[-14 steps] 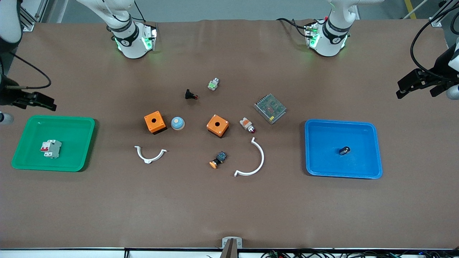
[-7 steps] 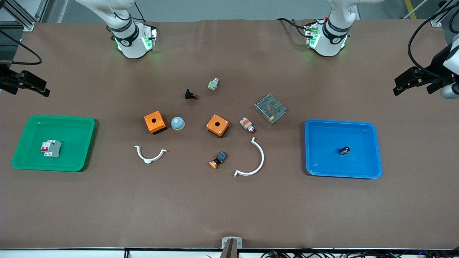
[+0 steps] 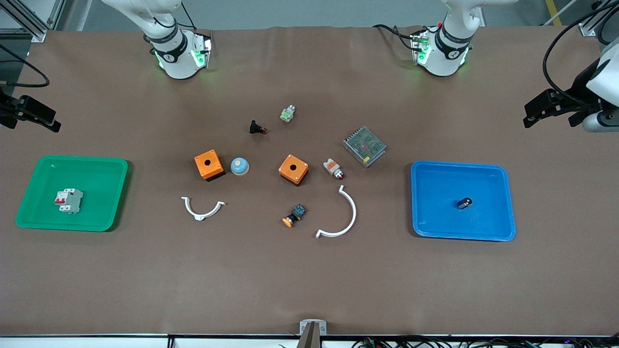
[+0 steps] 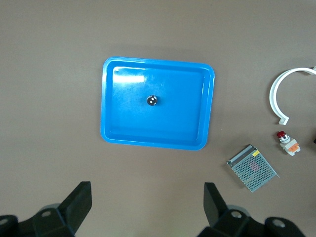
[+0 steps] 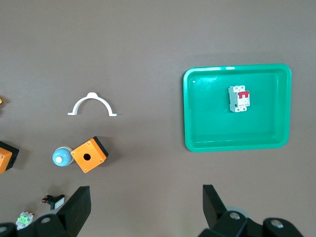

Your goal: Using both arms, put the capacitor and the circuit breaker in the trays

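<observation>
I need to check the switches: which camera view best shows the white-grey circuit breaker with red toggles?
The right wrist view: the white-grey circuit breaker with red toggles lies unobstructed in the green tray, seen from straight above. The front view shows it smaller, near the edge. The left wrist view misses it.

Two trays: one green tray (image 3: pixel 114 193), one blue tray (image 3: pixel 503 203). Two orange boxes (image 3: pixel 209 164) (image 3: pixel 293 169). Two white curved clips (image 3: pixel 203 209) (image 3: pixel 341 217).

The circuit breaker (image 3: pixel 68 200) lies in the green tray (image 3: pixel 96 166) at the right arm's end of the worktop (image 3: pixel 309 280); the capacitor (image 3: pixel 464 203) lies in the blue tray (image 3: pixel 435 176) at the left arm's end. Between the trays sit 2 orange boxes (image 3: pixel 209 164) and 2 white curved clips (image 3: pixel 202 209).
</observation>
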Action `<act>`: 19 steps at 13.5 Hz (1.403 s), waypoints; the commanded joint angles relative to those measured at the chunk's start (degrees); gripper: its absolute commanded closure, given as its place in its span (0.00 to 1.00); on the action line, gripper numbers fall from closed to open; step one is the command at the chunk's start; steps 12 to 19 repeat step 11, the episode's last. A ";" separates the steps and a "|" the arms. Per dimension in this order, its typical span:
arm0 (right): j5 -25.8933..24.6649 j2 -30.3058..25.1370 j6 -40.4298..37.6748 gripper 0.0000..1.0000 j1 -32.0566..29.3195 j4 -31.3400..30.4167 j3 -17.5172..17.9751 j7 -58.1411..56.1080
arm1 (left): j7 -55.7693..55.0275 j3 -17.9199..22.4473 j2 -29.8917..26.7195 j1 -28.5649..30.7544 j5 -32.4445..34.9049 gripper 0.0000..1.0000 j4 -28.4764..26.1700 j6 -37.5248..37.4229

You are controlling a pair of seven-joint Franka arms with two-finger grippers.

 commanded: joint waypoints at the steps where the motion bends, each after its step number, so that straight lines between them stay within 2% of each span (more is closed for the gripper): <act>1: 1.09 0.93 0.02 0.00 -0.09 1.81 0.10 -0.14 | 1.18 -0.62 -0.73 0.19 -0.08 0.00 -0.24 -0.15; 3: 0.83 1.11 1.51 0.00 2.44 1.81 -0.51 0.03 | 1.18 -0.62 -0.46 0.28 -0.25 0.00 0.03 -0.15; 4: 0.39 1.37 1.61 0.00 6.64 1.81 -4.08 0.38 | 0.92 -0.62 -0.29 0.19 -0.43 0.00 0.55 -0.15; 6: 0.99 1.46 1.61 0.00 14.91 1.81 -13.57 0.38 | 0.66 -0.62 0.42 0.19 -0.43 0.00 1.96 -0.15; 19: 0.47 1.90 2.22 0.00 14.86 1.81 -14.32 -0.23 | 0.92 -0.62 0.77 0.28 -0.34 0.00 1.96 -0.24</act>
